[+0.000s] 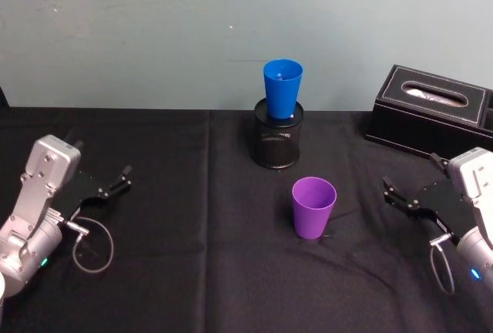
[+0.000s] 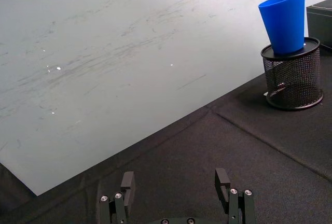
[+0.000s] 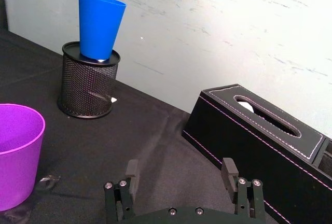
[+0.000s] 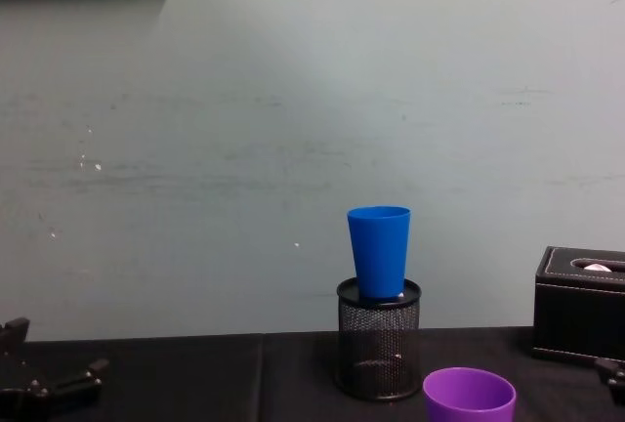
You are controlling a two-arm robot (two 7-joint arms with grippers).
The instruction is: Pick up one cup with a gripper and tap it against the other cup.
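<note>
The purple cup stands upright on the black tablecloth, in front of the blue cup. The blue cup sits upright on the closed base of an upturned black mesh pen holder. My right gripper hovers above the table's right side, open and empty, a hand's width right of the purple cup. The right wrist view shows its fingers spread, with the blue cup farther off. My left gripper hovers open and empty at the far left, away from both cups; the blue cup appears far from it.
A black tissue box stands at the back right, just behind my right gripper. A grey-green wall closes off the table's far edge. Bare black cloth spreads between my left gripper and the cups. A grey cable loop hangs by the left wrist.
</note>
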